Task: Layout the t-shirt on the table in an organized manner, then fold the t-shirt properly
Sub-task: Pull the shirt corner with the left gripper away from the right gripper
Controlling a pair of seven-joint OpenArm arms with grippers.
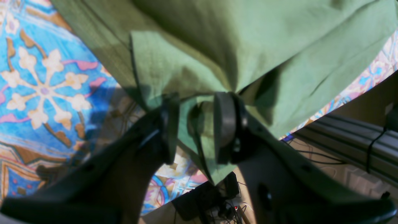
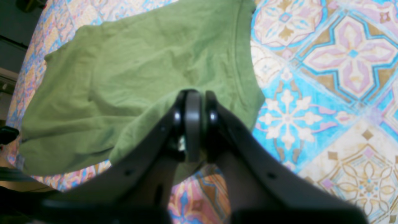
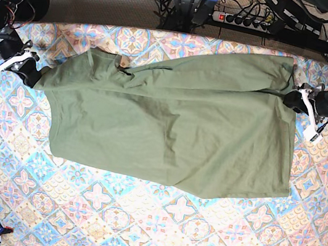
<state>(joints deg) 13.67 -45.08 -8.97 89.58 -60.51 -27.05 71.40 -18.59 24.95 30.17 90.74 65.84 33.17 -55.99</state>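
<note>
Lying flat, t-shirt (image 3: 169, 130) long axis spanning the table (image 3: 152, 233) side to side, right gripper (image 2: 192, 121) clamped on its edge, left gripper (image 1: 196, 127) jaws apart around cloth, patterned tablecloth.

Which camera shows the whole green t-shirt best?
The base view: the whole t-shirt lies spread across the table. The right wrist view shows most of it, and the left wrist view only bunched folds close up.

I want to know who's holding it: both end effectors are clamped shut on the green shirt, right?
Not quite. The left wrist view shows the left end effector open around the olive-green cotton t-shirt. The right end effector is clamped shut on it.
</note>
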